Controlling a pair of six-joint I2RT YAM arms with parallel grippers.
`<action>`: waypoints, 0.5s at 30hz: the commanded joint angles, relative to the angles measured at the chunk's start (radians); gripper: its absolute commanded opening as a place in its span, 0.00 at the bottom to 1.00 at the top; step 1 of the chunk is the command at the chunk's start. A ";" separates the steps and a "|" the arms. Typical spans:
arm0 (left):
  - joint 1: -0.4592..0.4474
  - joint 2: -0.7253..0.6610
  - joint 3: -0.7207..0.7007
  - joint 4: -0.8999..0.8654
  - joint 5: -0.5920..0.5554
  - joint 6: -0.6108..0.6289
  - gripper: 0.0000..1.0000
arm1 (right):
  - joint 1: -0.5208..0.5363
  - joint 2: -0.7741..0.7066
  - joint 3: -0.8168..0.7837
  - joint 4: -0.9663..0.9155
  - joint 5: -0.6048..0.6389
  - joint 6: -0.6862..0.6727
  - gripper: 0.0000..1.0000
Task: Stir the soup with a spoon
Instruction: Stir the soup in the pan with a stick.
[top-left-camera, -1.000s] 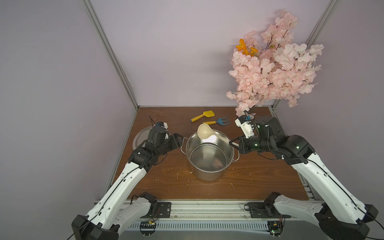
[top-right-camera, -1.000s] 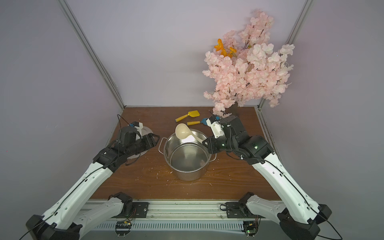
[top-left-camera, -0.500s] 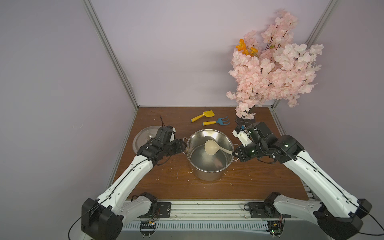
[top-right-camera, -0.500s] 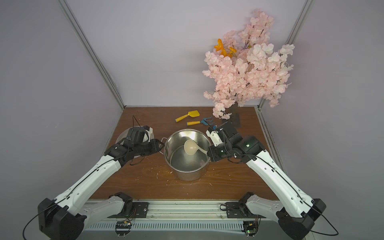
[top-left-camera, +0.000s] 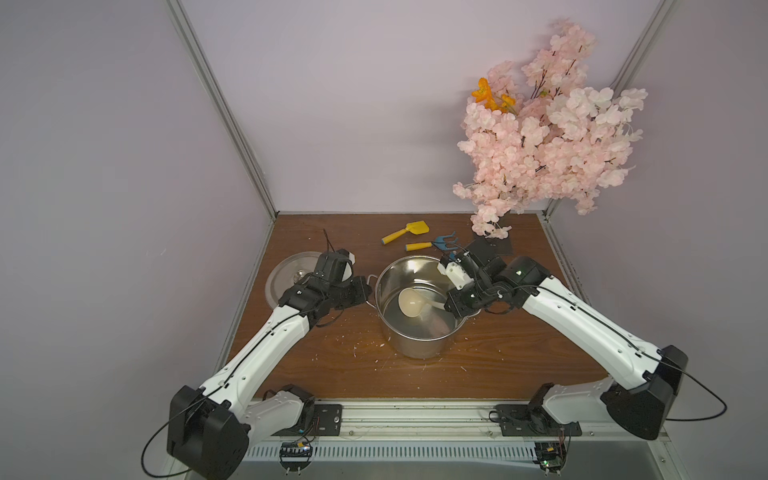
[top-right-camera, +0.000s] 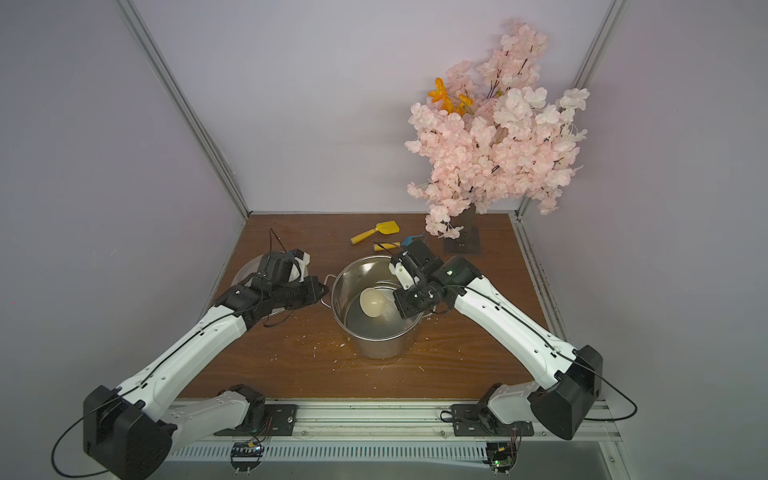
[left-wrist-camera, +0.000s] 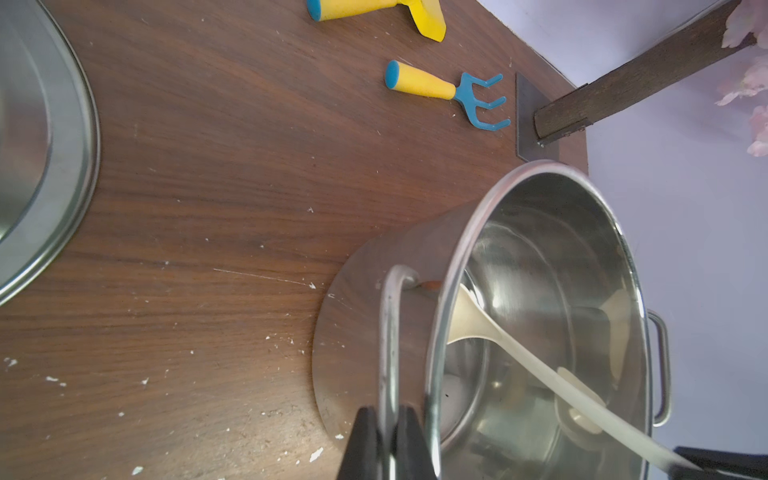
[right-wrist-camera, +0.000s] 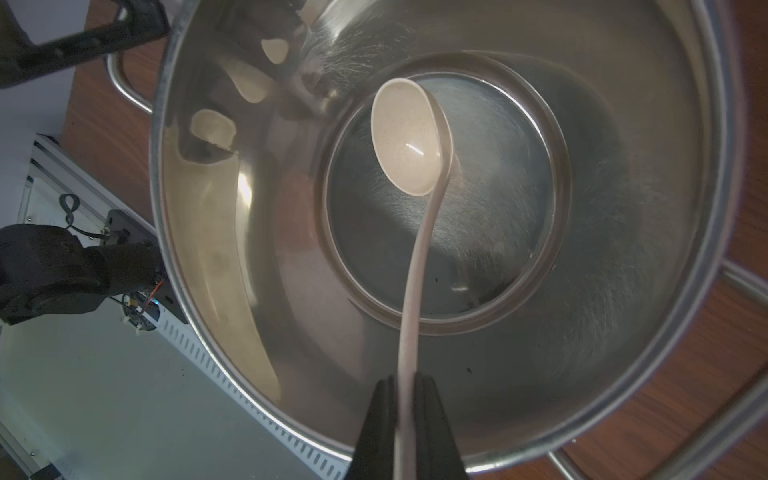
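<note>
As ranged from left to right: one lid (top-left-camera: 286, 277) centre left; left gripper (left-wrist-camera: 388, 440) pinched tight on one pot handle (left-wrist-camera: 388, 332); one pot (top-left-camera: 419, 348) mid-frame, one spoon (top-left-camera: 410, 302) dipped inside; one shovel (top-left-camera: 405, 232), one rake (top-left-camera: 432, 244) above; right gripper (right-wrist-camera: 405, 415) clamped on spoon's stem.

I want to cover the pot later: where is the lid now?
In both top views the lid lies flat on the table, left of the pot, partly hidden by the left arm.

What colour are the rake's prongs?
Blue, on a yellow handle; the rake shows best in the left wrist view.
</note>
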 joint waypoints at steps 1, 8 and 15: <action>0.007 0.015 0.001 -0.037 -0.022 -0.010 0.00 | 0.063 0.023 0.058 0.033 0.008 0.003 0.00; 0.007 -0.001 0.008 -0.039 -0.049 -0.011 0.00 | 0.161 -0.005 0.036 -0.065 0.073 0.018 0.00; 0.007 -0.017 0.008 -0.039 -0.054 -0.007 0.00 | 0.120 -0.077 -0.047 -0.182 0.267 0.062 0.00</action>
